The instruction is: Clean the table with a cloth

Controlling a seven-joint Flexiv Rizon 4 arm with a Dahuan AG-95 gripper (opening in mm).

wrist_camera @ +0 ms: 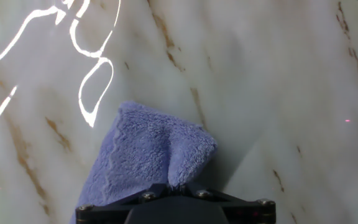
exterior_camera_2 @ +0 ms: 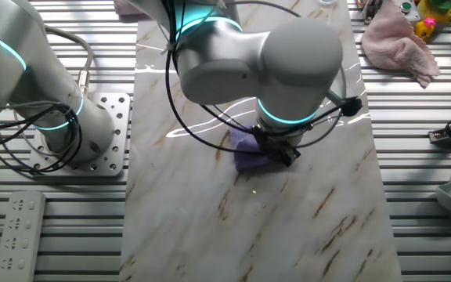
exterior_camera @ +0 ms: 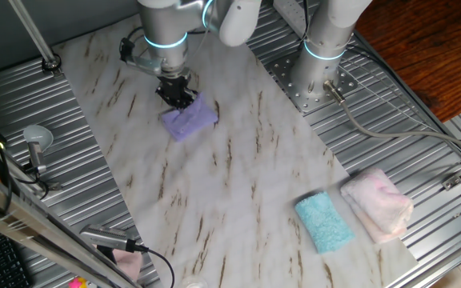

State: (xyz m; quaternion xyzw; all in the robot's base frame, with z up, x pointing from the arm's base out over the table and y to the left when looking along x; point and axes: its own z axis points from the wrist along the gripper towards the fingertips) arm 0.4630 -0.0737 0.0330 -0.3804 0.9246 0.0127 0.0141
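The lavender-purple fuzzy cloth (exterior_camera: 189, 120) lies on the white marble-look table (exterior_camera: 238, 184) toward its far end. It also shows in the other fixed view (exterior_camera_2: 249, 153) and fills the lower left of the hand view (wrist_camera: 145, 155). My gripper (exterior_camera: 178, 94) stands straight down on the cloth's far edge, shut on a pinched ridge of it and pressing it to the table. In the other fixed view the gripper (exterior_camera_2: 276, 149) and the arm hide part of the cloth. The fingertips are hidden in the hand view.
A teal folded cloth (exterior_camera: 323, 222) and a pale pink folded cloth (exterior_camera: 378, 204) lie at the table's near right end. The arm's base (exterior_camera: 318, 72) stands on the ribbed metal surface (exterior_camera: 398, 136) at the right. A crumpled pink rag (exterior_camera_2: 398, 43) lies on the metal beside tools.
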